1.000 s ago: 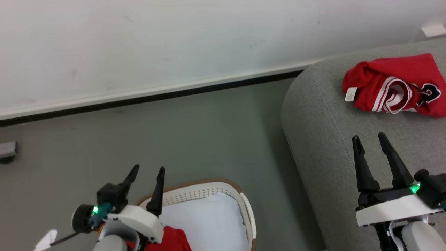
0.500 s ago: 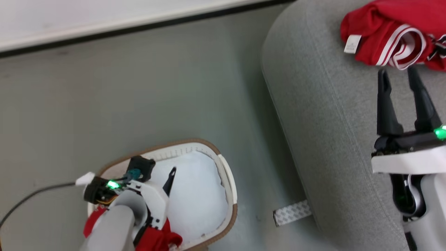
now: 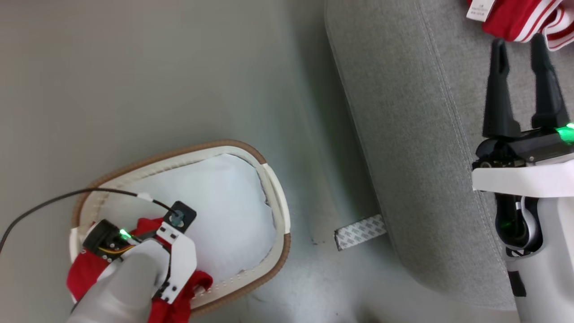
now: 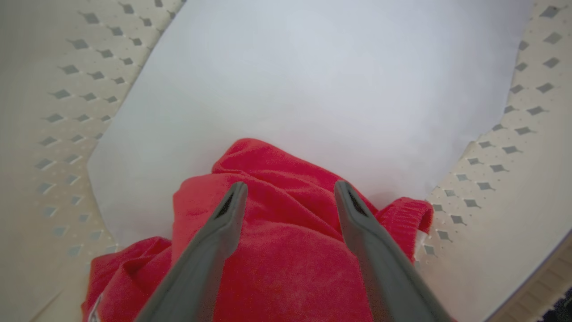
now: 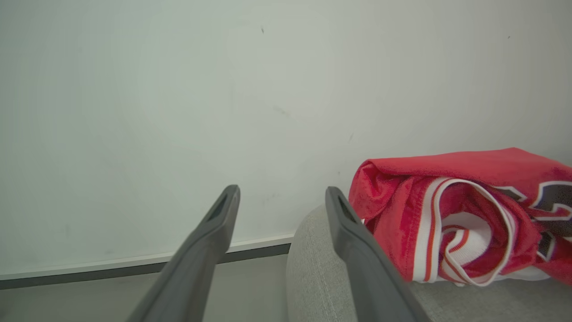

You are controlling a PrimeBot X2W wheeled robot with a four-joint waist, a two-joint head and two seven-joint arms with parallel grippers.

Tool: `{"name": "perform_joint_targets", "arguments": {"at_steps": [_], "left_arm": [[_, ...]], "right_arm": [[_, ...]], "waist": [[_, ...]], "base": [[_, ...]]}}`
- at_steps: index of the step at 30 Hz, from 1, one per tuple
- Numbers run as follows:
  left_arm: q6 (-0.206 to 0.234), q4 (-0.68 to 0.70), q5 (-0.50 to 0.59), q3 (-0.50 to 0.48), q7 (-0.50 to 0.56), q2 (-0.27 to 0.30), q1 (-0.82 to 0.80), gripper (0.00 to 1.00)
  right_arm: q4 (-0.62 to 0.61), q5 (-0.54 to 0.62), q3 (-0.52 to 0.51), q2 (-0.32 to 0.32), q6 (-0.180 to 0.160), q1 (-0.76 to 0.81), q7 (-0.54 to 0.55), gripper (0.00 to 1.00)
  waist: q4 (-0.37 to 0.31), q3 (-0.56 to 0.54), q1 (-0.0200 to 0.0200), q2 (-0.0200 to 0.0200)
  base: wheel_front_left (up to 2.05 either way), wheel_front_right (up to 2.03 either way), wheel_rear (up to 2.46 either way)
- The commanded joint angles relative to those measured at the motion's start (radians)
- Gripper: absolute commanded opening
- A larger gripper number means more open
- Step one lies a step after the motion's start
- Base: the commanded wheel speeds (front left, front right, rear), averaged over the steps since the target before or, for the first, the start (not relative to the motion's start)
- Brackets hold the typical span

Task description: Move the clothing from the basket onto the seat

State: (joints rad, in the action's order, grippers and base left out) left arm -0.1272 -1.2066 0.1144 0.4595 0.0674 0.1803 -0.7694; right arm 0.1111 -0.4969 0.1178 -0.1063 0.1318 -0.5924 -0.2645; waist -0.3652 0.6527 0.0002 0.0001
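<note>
Red crumpled clothing (image 4: 286,255) in cream perforated basket (image 4: 67,112) beside grey woven seat (image 3: 403,134)

Patterned tape strip (image 3: 360,231) on grey floor (image 3: 134,80); white wall (image 5: 178,112)

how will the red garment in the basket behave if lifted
The red garment lies crumpled in soft folds, so it will probably droop and unfold. Being cloth, it is likely light; a hanging end may drag on the basket rim.

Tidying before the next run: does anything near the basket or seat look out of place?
A small patterned grey strip lies loose on the floor at the seat's base, like stray tape or a pad. The basket sits upright.
</note>
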Motion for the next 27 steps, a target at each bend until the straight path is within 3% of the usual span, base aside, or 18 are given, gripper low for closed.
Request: {"name": "perform_joint_targets", "arguments": {"at_steps": [1, 10, 18, 19, 21, 27], "left_arm": [[-0.003, -0.021, 0.027, 0.028, 0.021, 0.020, -0.018, 1.00], [-0.003, -0.074, 0.049, 0.172, 0.183, 0.062, -0.073, 1.00], [-0.003, -0.079, 0.011, 0.210, 0.247, 0.076, -0.124, 1.00], [-0.003, -0.079, 0.007, 0.211, 0.252, 0.071, -0.127, 0.78], [-0.003, -0.080, -0.003, 0.216, 0.273, 0.058, -0.123, 0.02], [-0.003, -0.074, -0.024, 0.226, 0.267, 0.016, -0.135, 0.00]], "right_arm": [[0.000, -0.009, 0.003, 0.007, -0.002, -0.011, 0.000, 1.00], [0.001, -0.032, 0.012, 0.037, -0.002, -0.029, 0.000, 1.00], [0.005, -0.047, 0.026, 0.054, -0.002, -0.048, 0.000, 1.00], [0.006, -0.046, 0.025, 0.054, -0.002, -0.047, 0.000, 1.00], [0.011, -0.040, 0.025, 0.055, -0.002, -0.042, 0.001, 1.00], [0.028, -0.012, 0.024, 0.054, -0.002, -0.027, 0.000, 1.00]], "waist": [[-0.029, 0.035, -0.0002, -0.0001], [-0.088, 0.118, -0.0002, -0.0001], [-0.127, 0.171, -0.0002, -0.0001], [-0.128, 0.172, -0.0002, -0.0001], [-0.125, 0.170, -0.0002, -0.0001], [-0.098, 0.137, -0.0002, -0.0001]], "base": [[0.00, 0.00, 0.00], [0.00, 0.00, 0.00], [0.00, 0.00, 0.00], [0.00, 0.00, 0.00], [0.00, 0.00, 0.00], [0.00, 0.00, 0.00]]}}
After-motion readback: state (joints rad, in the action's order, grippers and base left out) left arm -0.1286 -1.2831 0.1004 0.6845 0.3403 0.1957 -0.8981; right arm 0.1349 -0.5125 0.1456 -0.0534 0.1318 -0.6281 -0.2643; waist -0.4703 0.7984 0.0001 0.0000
